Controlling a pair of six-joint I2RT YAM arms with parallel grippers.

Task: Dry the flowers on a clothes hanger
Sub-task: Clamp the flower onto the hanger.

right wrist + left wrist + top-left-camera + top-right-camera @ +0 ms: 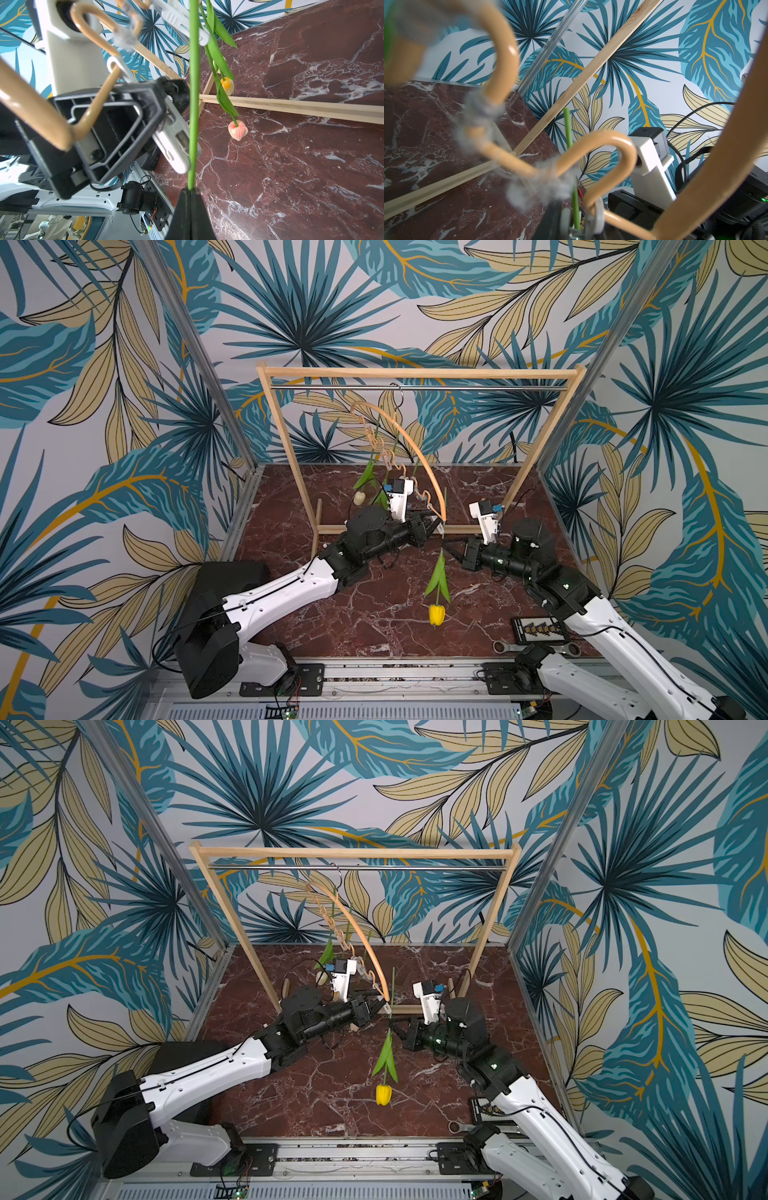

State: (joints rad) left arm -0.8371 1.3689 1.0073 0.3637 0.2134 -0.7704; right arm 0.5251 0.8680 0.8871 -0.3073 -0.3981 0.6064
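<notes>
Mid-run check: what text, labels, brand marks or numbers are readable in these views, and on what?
No text can be read in any view.
Black case holding small gold parts: any print is too small to read.
Green circuit board at the front edge: any markings are too small to read.

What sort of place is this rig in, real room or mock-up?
Likely a staged robot test cell, not a home: leaf-print wall panels set in aluminium posts, two arms mounted on a slotted rail, and a wooden rack on a marble-look tabletop.
</notes>
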